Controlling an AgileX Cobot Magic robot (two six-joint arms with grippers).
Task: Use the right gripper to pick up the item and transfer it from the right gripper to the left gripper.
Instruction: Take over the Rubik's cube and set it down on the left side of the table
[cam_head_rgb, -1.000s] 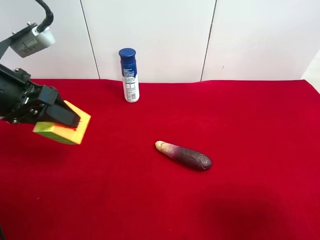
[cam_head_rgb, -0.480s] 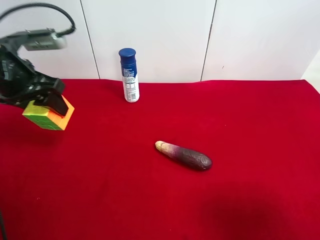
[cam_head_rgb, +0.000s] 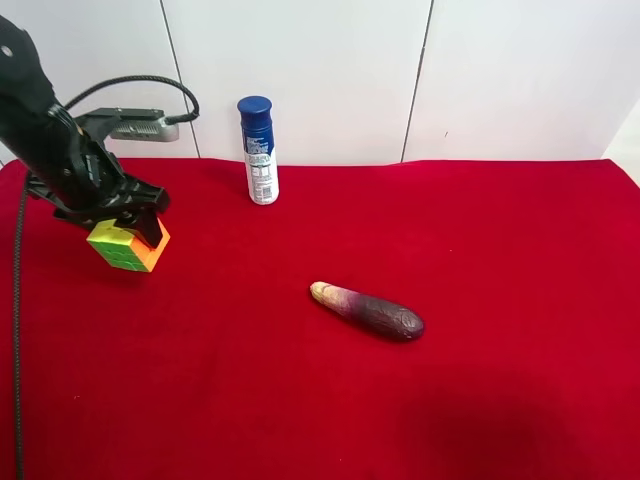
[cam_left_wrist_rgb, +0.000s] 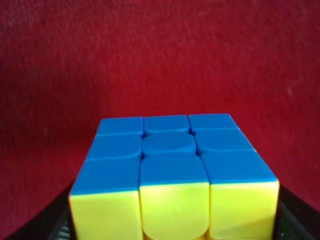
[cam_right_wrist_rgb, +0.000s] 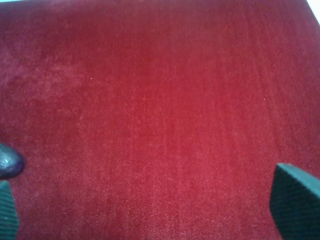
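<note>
The puzzle cube is clamped in the left end effector, as is shown by the left wrist view, where the cube fills the space between two dark fingers pressed against its sides. In that view a blue face is turned sideways and a yellow face toward the camera. In the exterior high view the same cube is seen with green, yellow and orange faces, held at the tip of the arm at the view's left. The cube is clear of the cloth there.

The right end effector is spread wide, with nothing between its fingers: only two dark textured fingertips are seen at opposite edges of the right wrist view, with bare red surface between them. A rounded dark purple end of the eggplant-like object is seen just beside one fingertip.

In the exterior high view the eggplant-like object lies near the middle of the surface, well apart from the cube. A white can with a blue cap stands upright near the back edge, before a white wall.
</note>
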